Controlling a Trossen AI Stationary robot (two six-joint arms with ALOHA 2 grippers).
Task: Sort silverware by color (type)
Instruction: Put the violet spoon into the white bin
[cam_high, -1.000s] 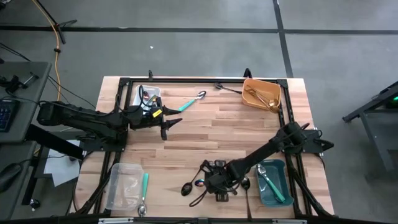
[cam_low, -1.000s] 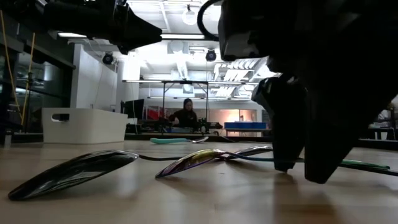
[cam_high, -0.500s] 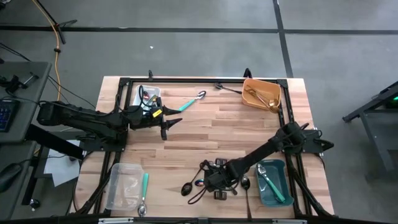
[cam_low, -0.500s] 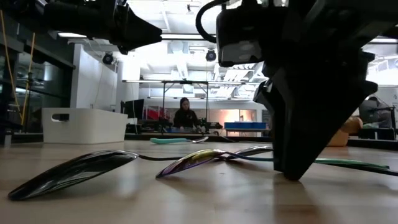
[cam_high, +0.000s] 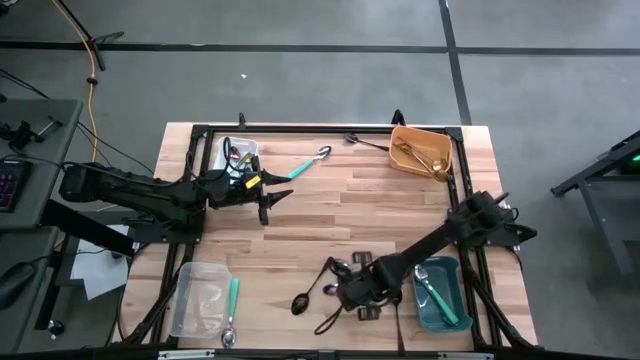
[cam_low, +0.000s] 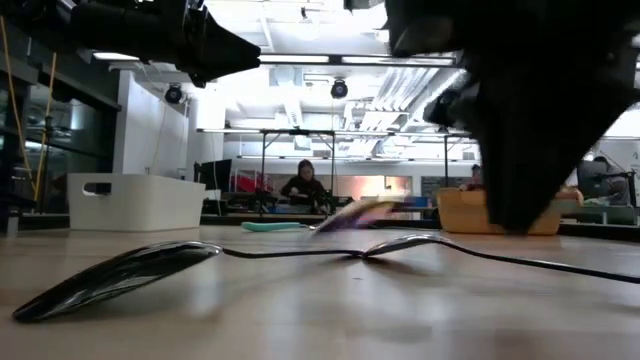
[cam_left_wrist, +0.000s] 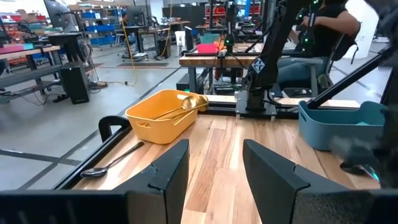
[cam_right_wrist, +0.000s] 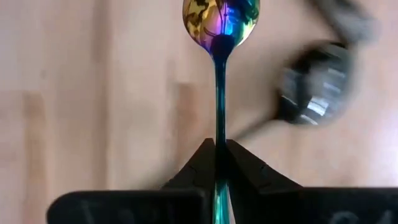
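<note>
Iridescent spoon (cam_right_wrist: 220, 18) clamped in right gripper (cam_right_wrist: 219, 163), no writing

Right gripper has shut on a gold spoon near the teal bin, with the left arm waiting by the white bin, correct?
Not gold: the right wrist view shows the right gripper shut on the iridescent rainbow spoon. It is near the teal bin, and the left gripper waits by the white bin.

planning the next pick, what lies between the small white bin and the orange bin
High view: a teal-handled spoon and, nearer the orange bin, a black spoon, both on bare wood.
</note>
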